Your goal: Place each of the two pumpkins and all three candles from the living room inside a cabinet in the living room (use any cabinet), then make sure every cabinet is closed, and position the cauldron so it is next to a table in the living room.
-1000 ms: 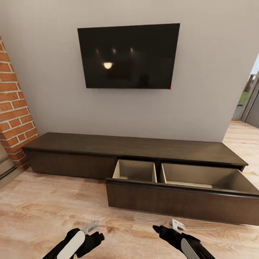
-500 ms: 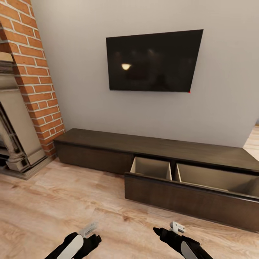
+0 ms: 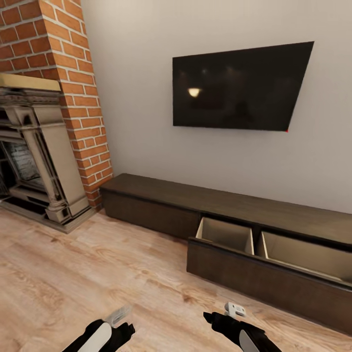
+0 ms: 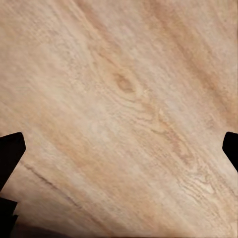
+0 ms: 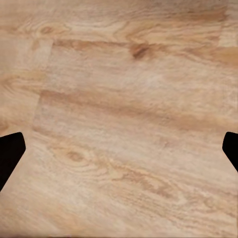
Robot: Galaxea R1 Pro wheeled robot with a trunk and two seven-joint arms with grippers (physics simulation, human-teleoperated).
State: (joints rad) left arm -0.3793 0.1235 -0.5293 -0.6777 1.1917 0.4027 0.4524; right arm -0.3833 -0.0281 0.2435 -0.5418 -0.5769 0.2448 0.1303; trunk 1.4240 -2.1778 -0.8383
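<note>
Over by the brick fireplace on the left nothing task-related turned up, no pumpkins, candles or cauldron anywhere. Further right, the cabinet sat under the TV with its drawer pulled out and the visible part bare, so I'd guess basically everything was left to do. Left gripper and right gripper were both spread wide over bare floor, holding nothing.

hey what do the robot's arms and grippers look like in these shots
Both arms are glossy black with a white oval panel on the forearm. The left gripper ends in black fingers with a pale translucent grey piece beside them; the right gripper carries a small light-grey block with dark dots. In the wrist views the fingertips show as plain black wedges. No cables are visible.
</note>
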